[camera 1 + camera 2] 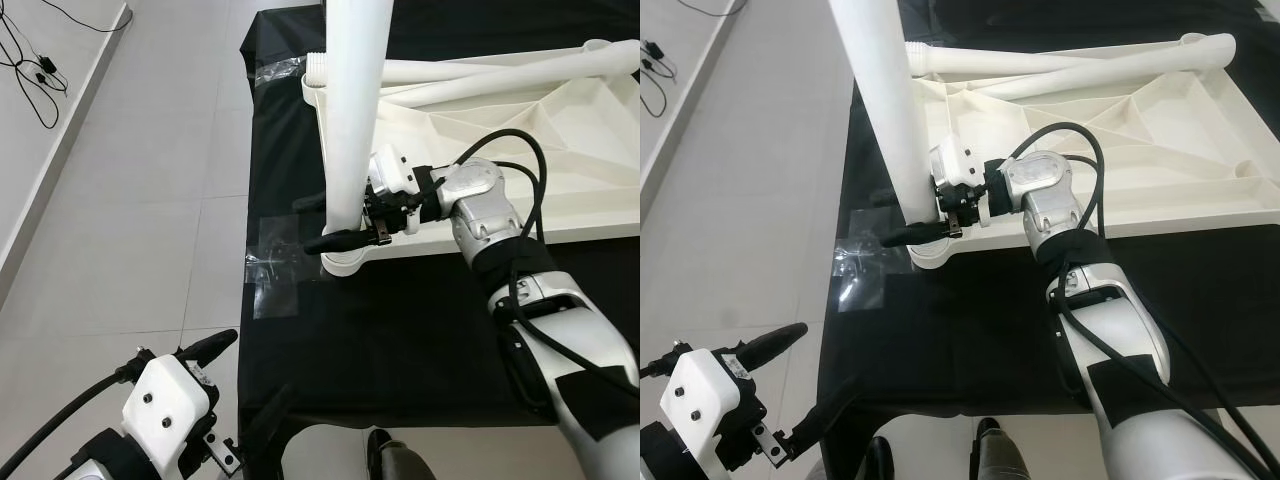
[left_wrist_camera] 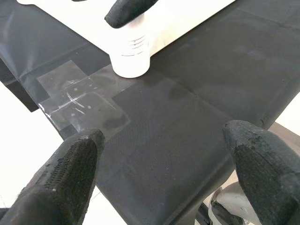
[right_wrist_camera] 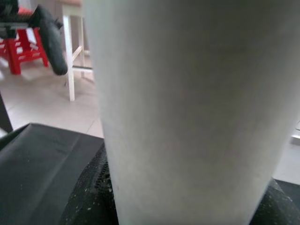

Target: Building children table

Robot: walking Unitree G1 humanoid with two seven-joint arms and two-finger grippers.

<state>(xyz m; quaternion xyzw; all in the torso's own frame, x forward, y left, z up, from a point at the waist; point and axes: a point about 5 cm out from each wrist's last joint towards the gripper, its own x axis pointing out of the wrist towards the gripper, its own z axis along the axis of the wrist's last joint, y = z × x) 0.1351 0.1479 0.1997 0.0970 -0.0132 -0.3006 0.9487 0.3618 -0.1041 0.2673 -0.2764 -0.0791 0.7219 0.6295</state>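
We are fitting a leg (image 1: 352, 110) upright into the tabletop's (image 1: 560, 140) corner socket; our right pincer (image 1: 335, 222) grips it, left pincer (image 2: 159, 173) open. Next, twisting it tight.

Bright, even light; sharp focus.
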